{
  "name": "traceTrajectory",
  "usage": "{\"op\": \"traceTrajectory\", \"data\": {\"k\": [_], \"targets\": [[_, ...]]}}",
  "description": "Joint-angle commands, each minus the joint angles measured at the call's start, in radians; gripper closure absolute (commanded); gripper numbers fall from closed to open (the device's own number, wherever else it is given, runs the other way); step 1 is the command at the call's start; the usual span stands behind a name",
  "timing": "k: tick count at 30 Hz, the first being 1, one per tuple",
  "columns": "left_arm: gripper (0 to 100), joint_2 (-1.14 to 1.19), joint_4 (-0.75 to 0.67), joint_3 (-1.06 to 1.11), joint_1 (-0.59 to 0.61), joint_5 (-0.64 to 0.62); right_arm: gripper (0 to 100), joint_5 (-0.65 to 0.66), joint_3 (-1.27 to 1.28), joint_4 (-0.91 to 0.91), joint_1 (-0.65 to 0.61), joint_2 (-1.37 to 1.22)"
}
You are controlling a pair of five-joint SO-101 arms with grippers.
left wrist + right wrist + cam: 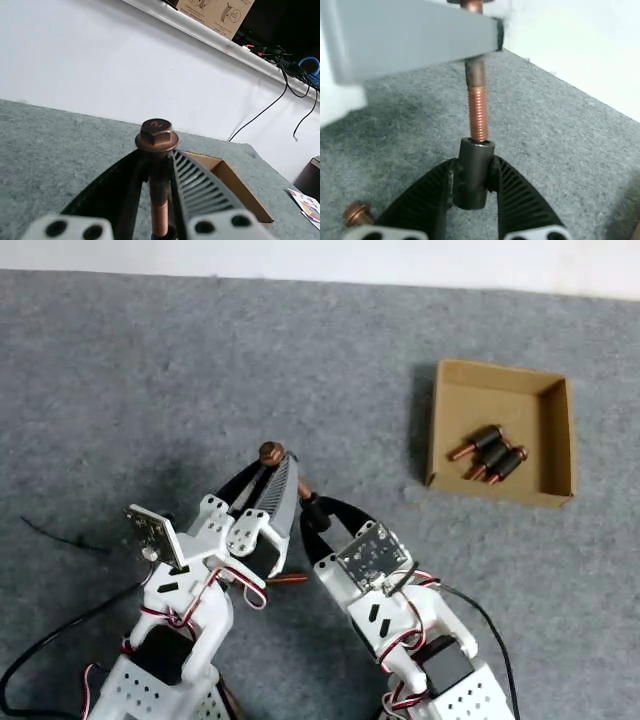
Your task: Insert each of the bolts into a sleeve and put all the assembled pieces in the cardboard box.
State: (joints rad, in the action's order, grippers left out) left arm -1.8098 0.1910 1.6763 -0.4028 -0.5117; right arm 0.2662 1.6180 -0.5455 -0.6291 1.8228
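My left gripper (272,468) is shut on a copper bolt (271,452), held head up in the left wrist view (157,135). My right gripper (313,520) is shut on a black sleeve (310,506), just right of the left one. In the right wrist view the bolt's threaded tip (479,112) enters the top of the sleeve (472,172). A second copper bolt (286,580) lies on the grey mat between the two arms, also visible as a bolt head (356,214). The cardboard box (500,371) at the right holds three assembled pieces (490,453).
Grey felt mat (150,390) covers the table, with open room at the left and centre back. A white wall edge (320,260) runs along the far side. Cables trail beside both arm bases.
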Motion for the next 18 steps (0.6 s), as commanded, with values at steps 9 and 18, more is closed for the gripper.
{"op": "traceTrajectory", "data": {"k": [9,18], "targets": [[99,-0.019,0.063,0.015,-0.136,-0.002,99.4,0.008,0.028,0.122,0.044,0.016],[99,-0.016,0.081,0.019,-0.136,-0.002,99.4,0.009,0.03,0.124,0.044,0.016]]}}
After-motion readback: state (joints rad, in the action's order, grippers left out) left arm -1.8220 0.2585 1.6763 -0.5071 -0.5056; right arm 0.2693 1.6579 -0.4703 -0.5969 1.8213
